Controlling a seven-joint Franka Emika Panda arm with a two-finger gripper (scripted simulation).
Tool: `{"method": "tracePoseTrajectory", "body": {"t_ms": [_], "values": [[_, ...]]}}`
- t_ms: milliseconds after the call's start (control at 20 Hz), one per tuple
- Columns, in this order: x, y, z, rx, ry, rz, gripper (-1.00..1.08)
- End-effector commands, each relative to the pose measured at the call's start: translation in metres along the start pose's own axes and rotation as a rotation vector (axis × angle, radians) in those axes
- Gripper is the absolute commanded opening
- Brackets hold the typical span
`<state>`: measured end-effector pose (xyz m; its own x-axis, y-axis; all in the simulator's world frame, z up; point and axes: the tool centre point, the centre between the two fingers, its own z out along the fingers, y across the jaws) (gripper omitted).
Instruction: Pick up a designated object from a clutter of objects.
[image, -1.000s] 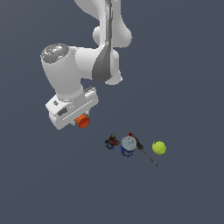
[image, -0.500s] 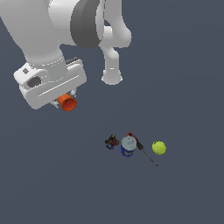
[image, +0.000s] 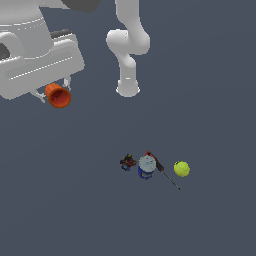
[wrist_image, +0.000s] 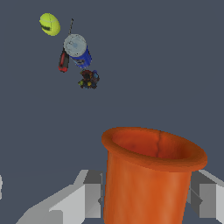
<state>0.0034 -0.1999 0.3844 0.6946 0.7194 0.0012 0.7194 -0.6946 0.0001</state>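
My gripper (image: 54, 94) is shut on the orange cup (image: 58, 95) and holds it high above the floor at the exterior view's upper left. In the wrist view the orange cup (wrist_image: 148, 173) stands between my two grey fingers (wrist_image: 94, 192), its hollow mouth open toward the camera. The rest of the clutter lies on the floor far below: a dark multicoloured small object (image: 128, 162), a blue silver-topped can (image: 146, 166), a red-handled thin tool (image: 161, 169) and a yellow-green tennis ball (image: 181, 169).
The arm's white base column (image: 128, 75) stands on the dark grey floor behind the clutter. In the wrist view the ball (wrist_image: 49, 24), can (wrist_image: 77, 49), tool (wrist_image: 64, 61) and dark object (wrist_image: 88, 79) lie close together.
My gripper has risen with the orange cup and moved toward the exterior view's left and closer to the camera. The objects on the floor have not moved.
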Motion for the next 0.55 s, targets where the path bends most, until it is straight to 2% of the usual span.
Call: {"method": "tracePoseTrajectory", "body": {"t_ms": [0,500], "values": [[-0.003,0.003,-0.013,0.000,0.000,0.000,-1.00],[-0.006,0.008,-0.029,0.000,-0.001,0.000,-1.00]]}}
